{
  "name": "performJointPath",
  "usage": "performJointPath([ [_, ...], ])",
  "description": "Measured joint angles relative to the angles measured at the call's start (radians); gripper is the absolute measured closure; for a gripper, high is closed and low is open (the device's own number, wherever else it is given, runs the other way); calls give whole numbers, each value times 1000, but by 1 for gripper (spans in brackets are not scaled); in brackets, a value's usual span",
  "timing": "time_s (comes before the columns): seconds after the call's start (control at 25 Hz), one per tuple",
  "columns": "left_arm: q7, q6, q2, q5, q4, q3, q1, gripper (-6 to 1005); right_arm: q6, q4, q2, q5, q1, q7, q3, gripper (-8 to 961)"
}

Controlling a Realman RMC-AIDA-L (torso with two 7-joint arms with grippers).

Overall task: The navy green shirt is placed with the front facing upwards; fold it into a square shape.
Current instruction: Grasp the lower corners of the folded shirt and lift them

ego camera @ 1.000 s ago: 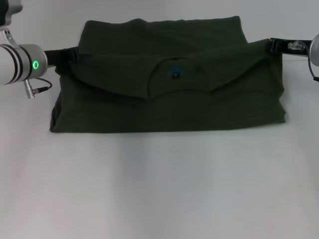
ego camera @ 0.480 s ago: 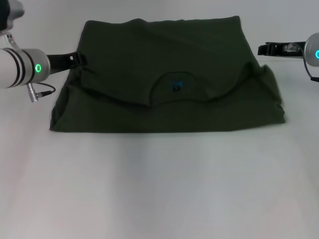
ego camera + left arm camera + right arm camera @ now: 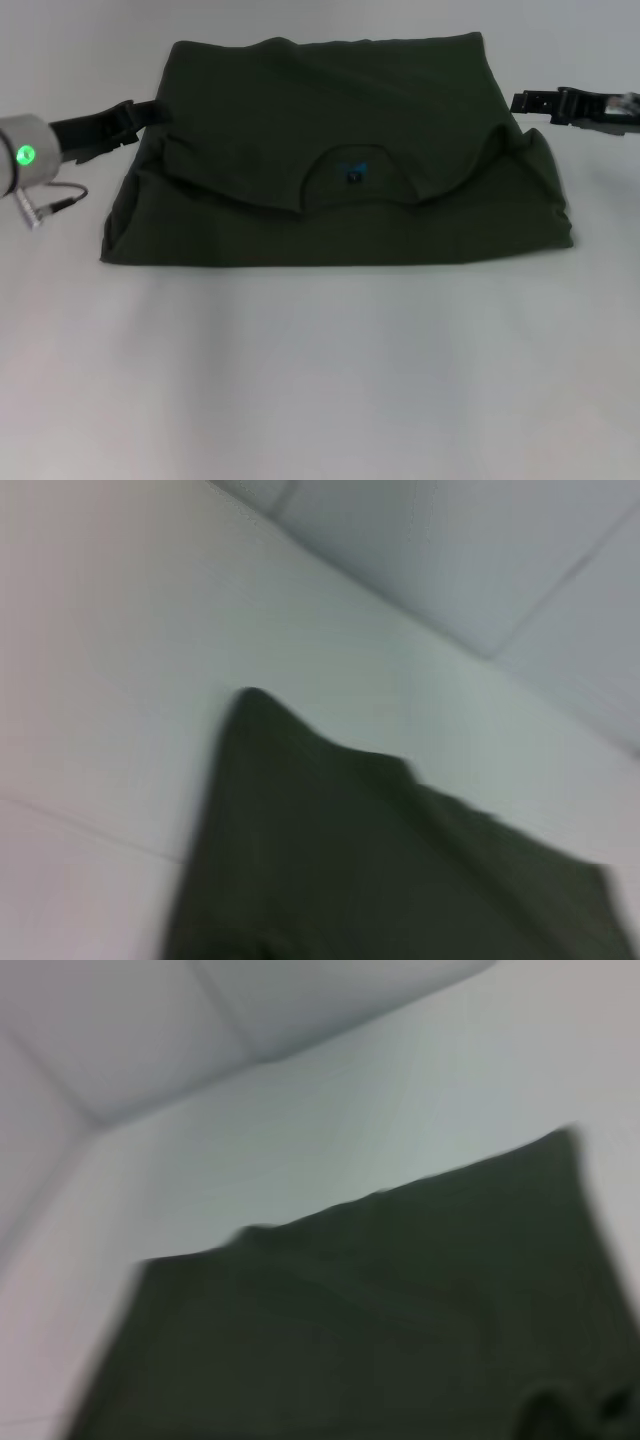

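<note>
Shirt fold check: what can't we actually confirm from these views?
- Navy green shirt, head view: the chest print is folded under, so it cannot be seen. Layer count is hidden too.
- Blue label at the neck: too small to read.
- Left claw and right claw, head view: dark tips beside the shirt's edges; open or shut cannot be told.
- Both wrist views: blurred, showing only shirt and table, plus dark fingertips at the right view's bottom edge.

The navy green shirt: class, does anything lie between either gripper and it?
Nothing visible does. The left gripper is at the left edge of the navy green shirt, and the right gripper is just off its right edge. Only bare white table surrounds the cloth.
</note>
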Motion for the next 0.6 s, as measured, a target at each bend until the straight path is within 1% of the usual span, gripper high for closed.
performJointPath([
  [0.04,20,39,3,-48,7,-1,23,448,-66,-21,1,71,-41,-30,7,293],
  [0.12,54,133,16,-144,8,-11,68,405,-189,-29,-4,219,-112,-96,27,215],
  [0.24,72,230,21,-179,3,-52,111,377,-340,4,-11,345,-192,-172,72,178],
  [0.36,90,279,21,-175,-26,-75,137,349,-466,38,-12,392,-250,-216,126,142],
  [0.48,130,265,24,-157,-64,-86,147,352,-556,65,-12,398,-283,-242,168,117],
  [0.6,236,225,20,-148,-83,-92,156,354,-606,90,-11,398,-299,-269,197,117],
])
